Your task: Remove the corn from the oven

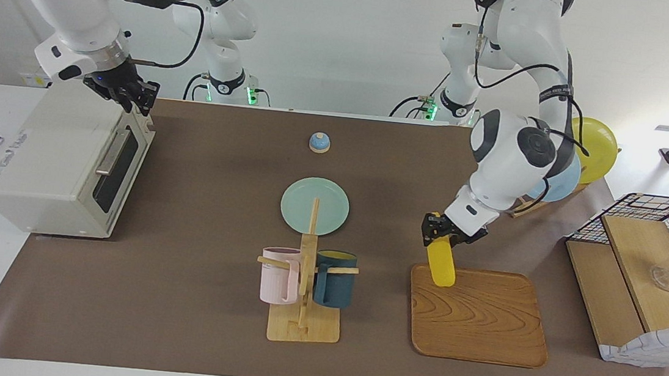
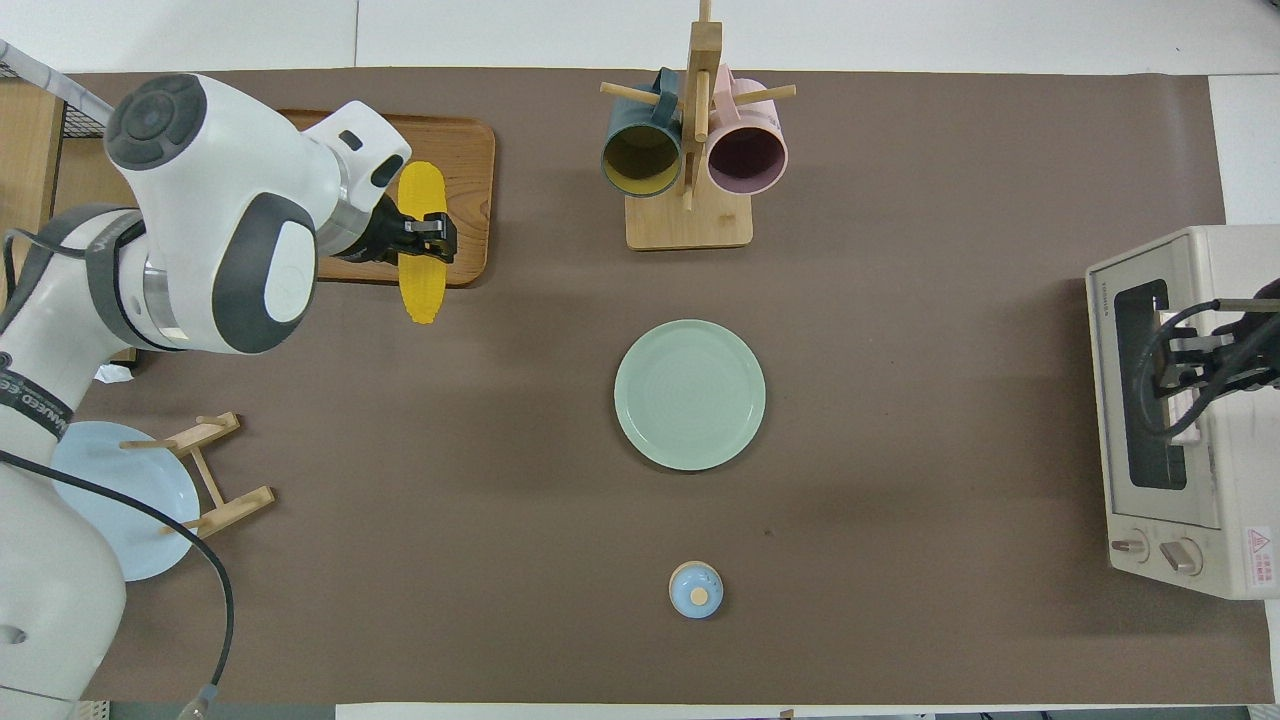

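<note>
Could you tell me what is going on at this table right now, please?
The left pincer is shut on the corn, holding it over the edge of the wooden tray at the left arm's end of the table; the cob's lower end looks close to the tray. The right pincer is over the top front edge of the oven, whose door looks shut. So the corn is already out of the oven.

Bright, even light fills both views; shadows on the brown table mat (image 1: 197, 211) are soft and faint (daylight washes out the floor toward the left arm's end). Focus is sharp throughout.
</note>
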You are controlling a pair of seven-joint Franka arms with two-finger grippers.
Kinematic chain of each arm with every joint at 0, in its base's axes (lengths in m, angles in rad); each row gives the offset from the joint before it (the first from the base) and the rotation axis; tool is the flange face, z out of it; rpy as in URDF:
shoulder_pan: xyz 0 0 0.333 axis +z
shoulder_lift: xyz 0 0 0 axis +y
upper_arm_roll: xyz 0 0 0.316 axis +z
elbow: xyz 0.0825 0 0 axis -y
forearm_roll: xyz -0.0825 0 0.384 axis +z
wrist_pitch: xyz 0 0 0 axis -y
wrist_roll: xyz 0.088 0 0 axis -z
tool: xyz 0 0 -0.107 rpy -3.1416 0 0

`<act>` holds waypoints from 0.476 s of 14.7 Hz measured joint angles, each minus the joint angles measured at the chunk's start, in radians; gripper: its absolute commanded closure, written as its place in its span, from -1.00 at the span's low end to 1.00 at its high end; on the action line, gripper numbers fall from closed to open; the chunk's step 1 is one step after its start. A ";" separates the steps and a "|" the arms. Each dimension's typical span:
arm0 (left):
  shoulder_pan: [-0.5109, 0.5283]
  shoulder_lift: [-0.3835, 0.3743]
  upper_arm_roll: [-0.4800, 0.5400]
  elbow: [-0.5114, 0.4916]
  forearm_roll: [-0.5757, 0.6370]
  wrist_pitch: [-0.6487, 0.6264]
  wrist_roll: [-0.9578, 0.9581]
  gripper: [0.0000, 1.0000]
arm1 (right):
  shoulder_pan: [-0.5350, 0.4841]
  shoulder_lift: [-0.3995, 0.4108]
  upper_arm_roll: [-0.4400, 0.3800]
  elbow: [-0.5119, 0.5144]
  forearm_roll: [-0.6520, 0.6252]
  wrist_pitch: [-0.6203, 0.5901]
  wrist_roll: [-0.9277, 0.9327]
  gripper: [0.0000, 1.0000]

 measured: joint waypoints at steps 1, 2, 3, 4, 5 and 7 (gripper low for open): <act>0.022 0.029 0.000 0.033 0.006 -0.001 0.021 1.00 | 0.000 0.000 0.000 0.000 0.015 0.000 0.000 -1.00; 0.042 0.068 0.000 0.075 0.013 -0.002 0.041 1.00 | 0.000 0.000 0.000 0.002 0.029 0.000 0.000 -1.00; 0.060 0.114 0.000 0.123 0.016 -0.002 0.057 1.00 | 0.000 0.000 0.000 0.004 0.041 -0.001 -0.001 -1.00; 0.079 0.164 0.000 0.178 0.017 -0.002 0.073 1.00 | 0.001 0.000 0.000 0.008 0.054 -0.003 -0.001 -1.00; 0.095 0.217 -0.001 0.233 0.019 -0.002 0.090 1.00 | 0.003 -0.001 0.001 0.013 0.060 -0.005 -0.001 -1.00; 0.124 0.298 -0.001 0.301 0.030 0.007 0.141 1.00 | 0.014 -0.007 0.001 0.020 0.060 -0.008 -0.001 -1.00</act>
